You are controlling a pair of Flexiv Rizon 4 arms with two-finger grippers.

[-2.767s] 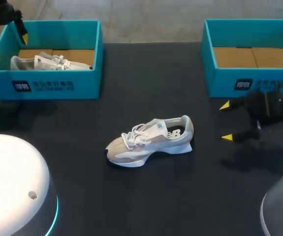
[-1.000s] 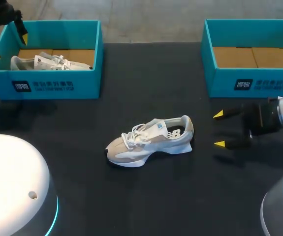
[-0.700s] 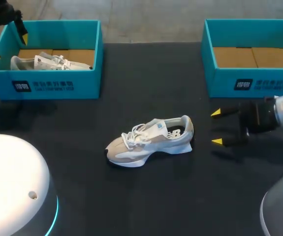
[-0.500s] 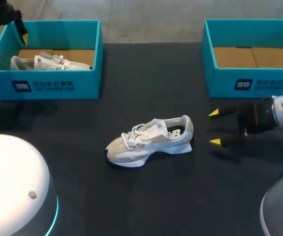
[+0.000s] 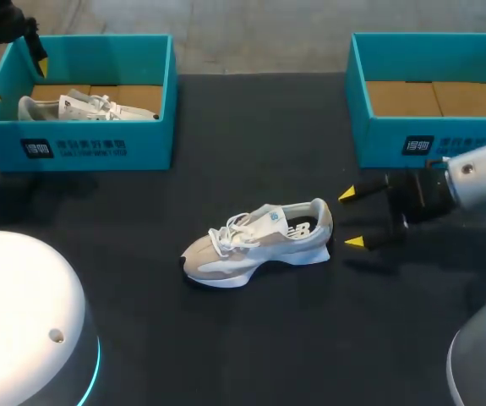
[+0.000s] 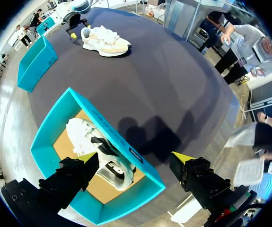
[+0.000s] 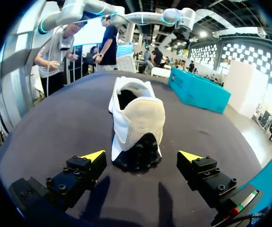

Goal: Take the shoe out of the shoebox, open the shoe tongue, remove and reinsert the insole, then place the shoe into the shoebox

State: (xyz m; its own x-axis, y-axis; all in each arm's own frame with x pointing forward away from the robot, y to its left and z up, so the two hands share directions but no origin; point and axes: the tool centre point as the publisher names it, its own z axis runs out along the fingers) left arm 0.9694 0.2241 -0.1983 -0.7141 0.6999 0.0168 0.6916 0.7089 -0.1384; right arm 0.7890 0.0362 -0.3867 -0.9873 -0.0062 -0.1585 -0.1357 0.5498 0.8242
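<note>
A dark tabletop [image 5: 251, 347] carries everything. The shoe [image 5: 255, 244], a pale grey and white trainer, sits upright on its sole near the middle of the tabletop, its toe towards the left edge and its heel towards the right edge. Its laces are done up and its tongue is not yet pulled open.

The right gripper [image 5: 351, 218] hangs low just beside the heel, its fingers spread wide and holding nothing. In the right wrist view the heel stands just ahead of the gap between the fingers, apart from both.

At the far right corner the right shoebox [image 5: 378, 139] shows only its cardboard floor. At the far left corner the left shoebox [image 5: 99, 144] holds a second shoe [image 5: 82, 106]. The left gripper [image 6: 133, 165] hangs above that box, its fingers likewise spread and empty.

The shoe being out of its box, the step in hand seems to be taking hold of it to open the tongue. The next move would call for the right fingers to pass either side of the heel and close, while the left arm comes across to the tongue.
</note>
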